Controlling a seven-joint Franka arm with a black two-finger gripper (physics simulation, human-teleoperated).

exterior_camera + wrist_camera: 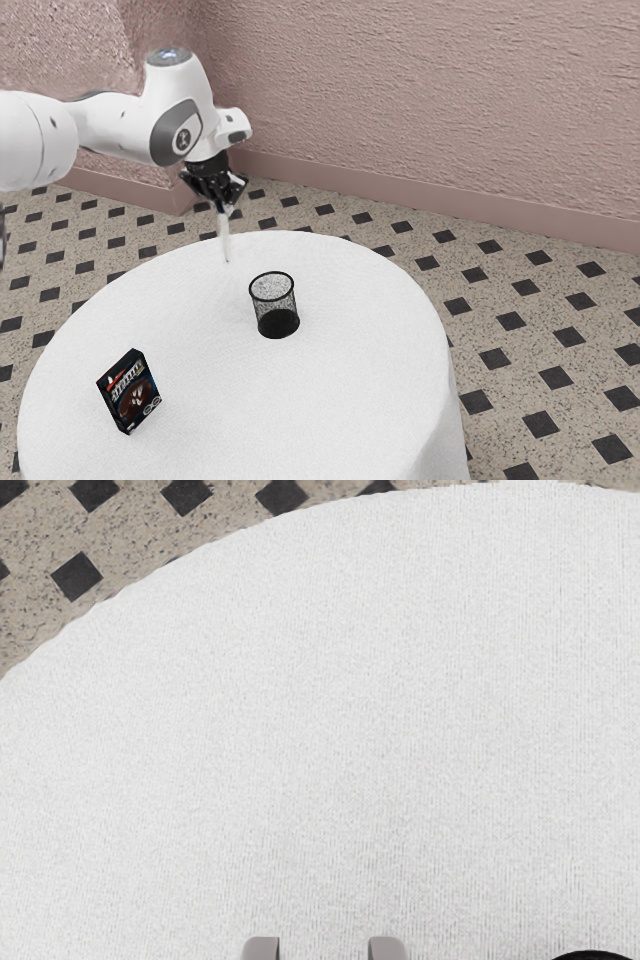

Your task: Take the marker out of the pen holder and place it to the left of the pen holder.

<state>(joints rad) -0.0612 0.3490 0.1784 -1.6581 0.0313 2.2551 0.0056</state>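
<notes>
Marker (226, 240) hangs from your claw (224, 207), which is part-open w/ both fingers gripping it, over the bench (290, 400) & outside the pen holder (275, 308).

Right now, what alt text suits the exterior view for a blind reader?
A robot arm's gripper hovers over a round white table, a pale marker pointing down beneath it. On the table stand an empty mesh pen holder and a dark box.
</notes>
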